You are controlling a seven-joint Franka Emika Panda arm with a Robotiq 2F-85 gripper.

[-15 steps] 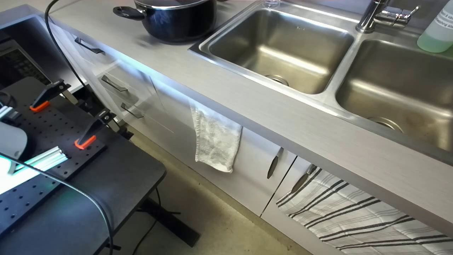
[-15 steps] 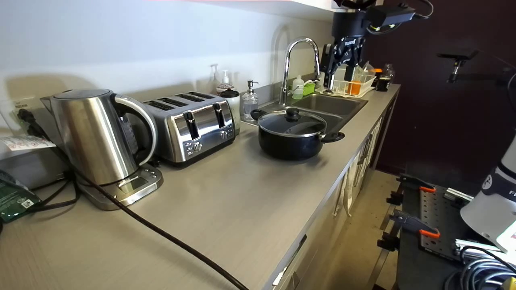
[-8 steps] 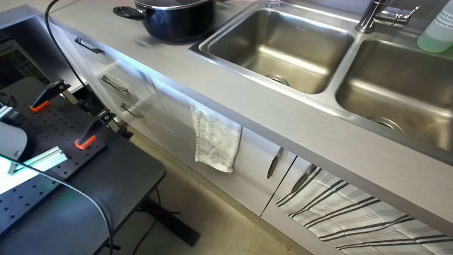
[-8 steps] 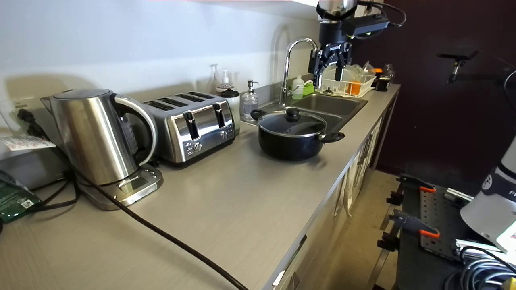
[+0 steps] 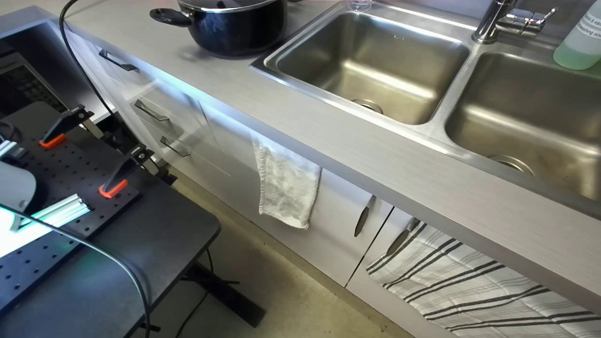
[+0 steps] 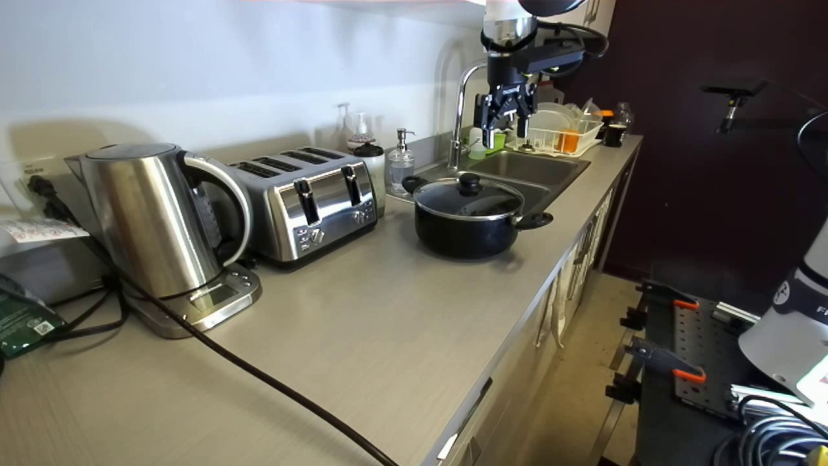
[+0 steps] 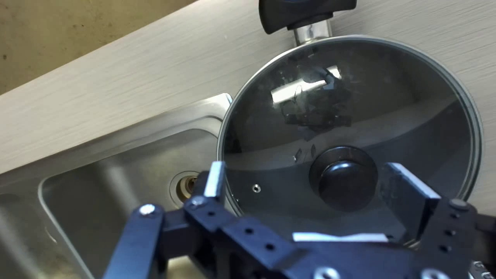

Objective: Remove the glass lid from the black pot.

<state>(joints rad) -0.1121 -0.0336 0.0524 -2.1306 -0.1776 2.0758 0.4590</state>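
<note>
On the left of the frame, in an exterior view, a steel kettle (image 6: 139, 226) stands upright, and a black cord (image 6: 278, 385) slants over the counter (image 6: 349, 323) to the bottom edge. To the kettle's right is a toaster (image 6: 331, 202), and past it, near the wall (image 6: 246, 84), a clear soap pump (image 6: 402, 167). In the middle sits the black pot (image 6: 462, 239), upright on the counter with its glass lid (image 6: 446, 202) on, the dark knob (image 6: 469, 183) uppermost. Up and slightly right of it, near the top of the frame, the gripper (image 6: 506, 133) hangs pointing down, apart from the lid; its fingers (image 6: 522, 124) are spread wide, and I see them holding nothing. Farther right come the sink (image 6: 550, 167), a white dish rack (image 6: 590, 138) and, at the right edge, the robot's pale base (image 6: 786, 340).

In the wrist view, the sink lies at lower left, one finger overlaps the lid's left rim, the knob shows between the two fingers, nearer the one at right, and the pot handle (image 7: 306, 13) sticks up toward the top edge.
</note>
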